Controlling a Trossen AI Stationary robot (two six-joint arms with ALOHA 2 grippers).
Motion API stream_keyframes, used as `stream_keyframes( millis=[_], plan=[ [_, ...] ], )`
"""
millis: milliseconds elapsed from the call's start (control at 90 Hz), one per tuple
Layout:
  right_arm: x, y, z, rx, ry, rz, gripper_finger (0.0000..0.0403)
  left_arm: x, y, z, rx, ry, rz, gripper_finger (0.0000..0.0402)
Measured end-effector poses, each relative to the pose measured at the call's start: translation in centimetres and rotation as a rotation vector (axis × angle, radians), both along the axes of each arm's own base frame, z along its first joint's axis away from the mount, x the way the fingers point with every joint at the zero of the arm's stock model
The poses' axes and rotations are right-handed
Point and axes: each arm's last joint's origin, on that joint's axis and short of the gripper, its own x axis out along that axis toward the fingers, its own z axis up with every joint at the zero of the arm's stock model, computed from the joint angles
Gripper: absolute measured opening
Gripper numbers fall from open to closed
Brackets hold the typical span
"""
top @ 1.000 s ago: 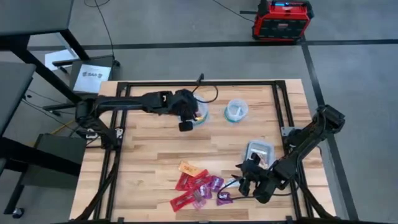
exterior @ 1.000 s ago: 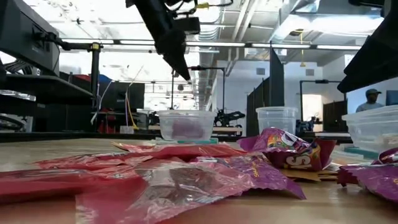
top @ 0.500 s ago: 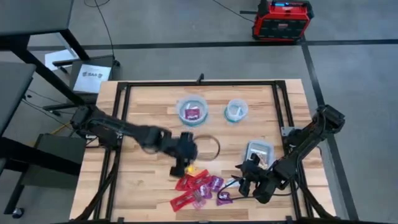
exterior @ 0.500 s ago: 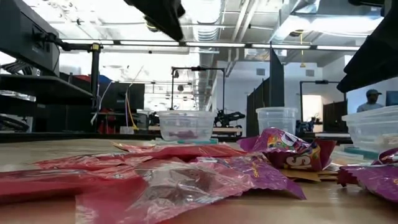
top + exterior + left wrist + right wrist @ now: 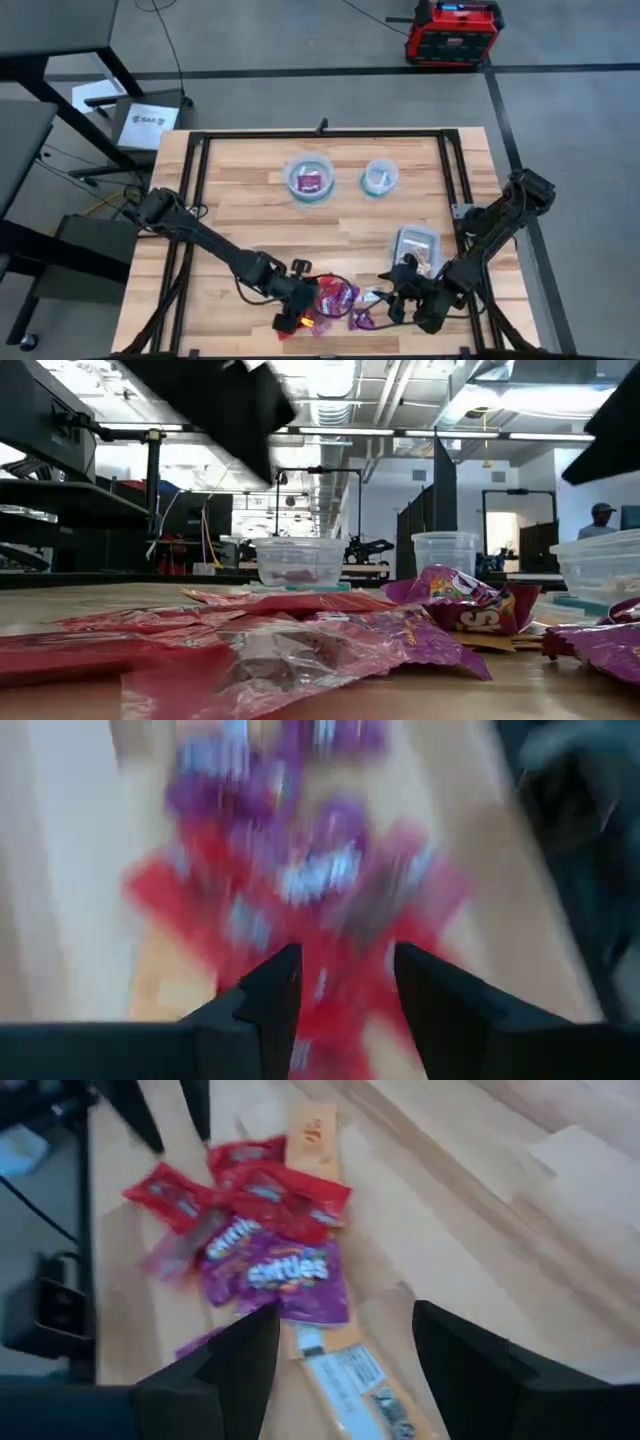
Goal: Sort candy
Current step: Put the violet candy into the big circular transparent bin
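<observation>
The candy (image 5: 338, 298) lies in a loose pile of red, purple and orange packs near the table's front edge, also seen in the low view (image 5: 300, 640) and the right wrist view (image 5: 270, 1210). My left gripper (image 5: 297, 315) hangs open over the pile's left end, with red packs just ahead of its fingers (image 5: 345, 990); the blur hides whether they touch. My right gripper (image 5: 392, 300) stands open just right of the pile, with a whitish-orange pack (image 5: 350, 1370) between its fingers (image 5: 345, 1370). One purple candy lies in the left bowl (image 5: 308, 182).
Two clear round bowls (image 5: 308, 182) (image 5: 380, 177) stand at the far middle of the table. A clear rectangular tub (image 5: 415, 245) sits right behind my right gripper. Bare wood lies between bowls and pile. A person (image 5: 598, 520) stands far off in the room.
My left gripper has swung from over the left bowl toward the table's near edge and come down over the left end of the candy pile. The pile and my right arm have kept their places.
</observation>
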Motion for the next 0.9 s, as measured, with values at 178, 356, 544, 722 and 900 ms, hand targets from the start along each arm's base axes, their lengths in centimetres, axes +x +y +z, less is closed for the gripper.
stream_keyframes(
  millis=[178, 356, 544, 722, 900],
  plan=[
    [-0.1, 0.6, 0.3, 0.025, -0.055, -0.006, 0.0214, 1.9, -0.8, -2.1, 0.001, -0.104, -0.063, 0.0146],
    [-0.1, 0.7, 0.4, 0.032, -0.063, -0.005, 0.0214, 3.4, -0.6, -4.7, 0.017, -0.056, -0.038, 0.0146],
    [-0.1, 0.6, 0.4, 0.032, -0.064, -0.007, 0.0214, 5.0, -0.2, -8.0, 0.086, 0.058, -0.031, 0.0145],
    [-0.1, 0.6, 0.4, 0.028, -0.06, -0.006, 0.0214, 5.9, 0.0, -8.8, 0.125, 0.119, -0.035, 0.0085],
    [-0.2, 0.6, 0.3, 0.014, -0.052, -0.003, 0.0214, 6.1, -0.1, -8.4, 0.169, 0.107, -0.068, 0.0014]
  ],
)
